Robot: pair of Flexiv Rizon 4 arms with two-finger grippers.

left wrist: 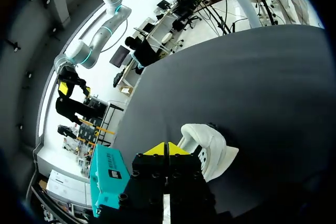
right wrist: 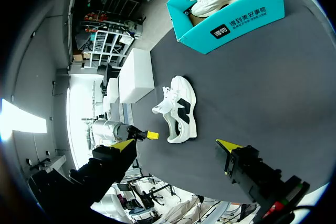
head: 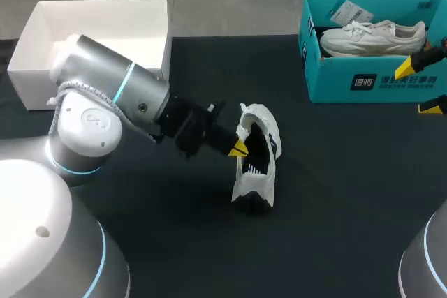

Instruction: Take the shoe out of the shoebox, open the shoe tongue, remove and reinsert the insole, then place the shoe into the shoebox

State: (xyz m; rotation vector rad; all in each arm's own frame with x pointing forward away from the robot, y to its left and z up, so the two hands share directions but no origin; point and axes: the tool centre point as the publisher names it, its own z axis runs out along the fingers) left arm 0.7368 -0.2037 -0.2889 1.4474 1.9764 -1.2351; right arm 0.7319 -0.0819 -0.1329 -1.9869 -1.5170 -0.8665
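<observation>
Shoe [head: 257, 162] sits mid-table, well apart from the teal shoebox [head: 335, 78] at far right. Its long axis runs near–far with a slight tilt. The laces show toward the far end, so I read it as toe far, heel near, but not certain. The opening faces left, at the left gripper [head: 239, 148], whose tips are pressed together right at the opening's edge. Can't tell if they've nipped any fabric. Right gripper [head: 419, 88] is spread wide by the shoebox front, well apart from the shoe. Left arm is clearly nearer, so the tongue pull looks like its job, coming in from the left across the long axis.
</observation>
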